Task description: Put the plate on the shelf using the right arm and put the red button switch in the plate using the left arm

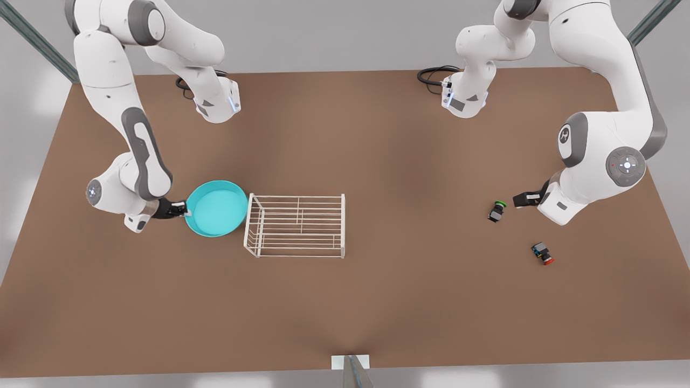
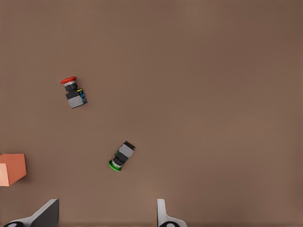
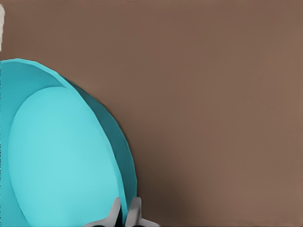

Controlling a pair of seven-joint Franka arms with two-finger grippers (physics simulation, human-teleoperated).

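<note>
I am pinching the rim of the plate [image 1: 215, 208] edge-on in my right gripper [image 1: 180, 209], a stiff, light but slick dish reaching toward the shelf [image 1: 295, 225] just beyond, while my left gripper [image 1: 518, 200] is hanging open near the small, rigid red button switch [image 1: 542, 253].

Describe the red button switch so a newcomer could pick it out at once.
Start at the brown table and go to the front view's right, far from the white wire shelf. Two tiny dark-bodied switches lie there near the open left gripper. The red button switch has a red cap; the green-capped switch lies closer to that gripper.
</note>
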